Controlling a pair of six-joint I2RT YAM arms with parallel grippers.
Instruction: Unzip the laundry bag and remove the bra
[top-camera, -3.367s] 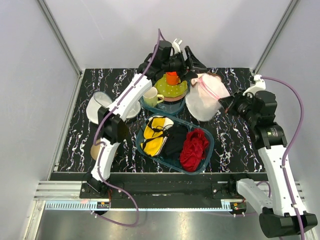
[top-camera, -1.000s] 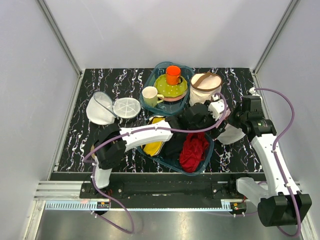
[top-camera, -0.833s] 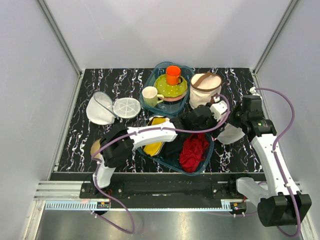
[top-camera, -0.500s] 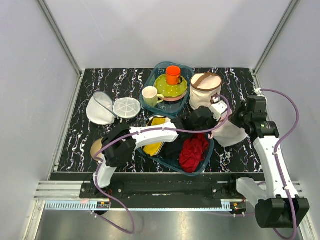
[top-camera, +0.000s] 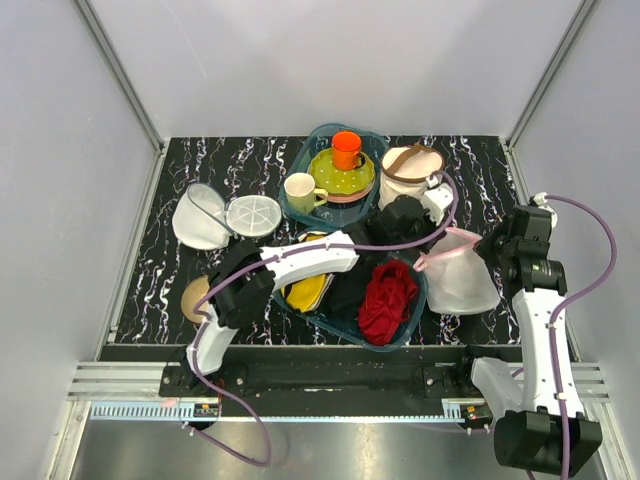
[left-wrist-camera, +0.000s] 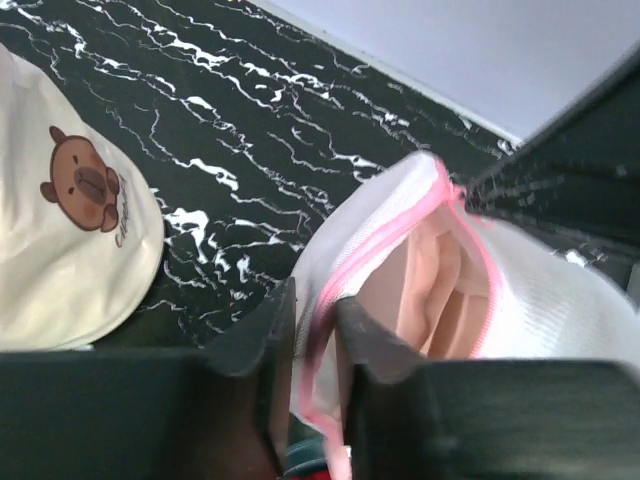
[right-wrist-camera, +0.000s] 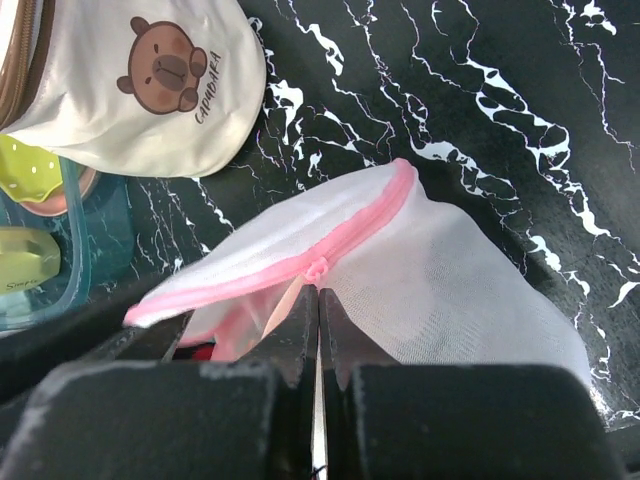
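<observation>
- Pale walls (top-camera: 60, 150) enclose the black, white-veined tabletop (top-camera: 150, 260).
- Left gripper (left-wrist-camera: 315, 335) slightly open around the pink rim of the laundry bag (top-camera: 465, 285), at table's right side.
- Bra (left-wrist-camera: 440, 295) inside the gaping bag.
- Right gripper (right-wrist-camera: 318, 300) clamped tight at the zip pull (right-wrist-camera: 318, 268).

Lab test booth: grey panel walls (top-camera: 330, 60), aluminium frame (top-camera: 122, 85).

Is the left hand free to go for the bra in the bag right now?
Probably not yet. The left hand is slightly open around the bag's pink rim; the right hand pinches its zip trim. The bra shows through the gaping mouth, so the way looks open once a hand is clear.
</observation>
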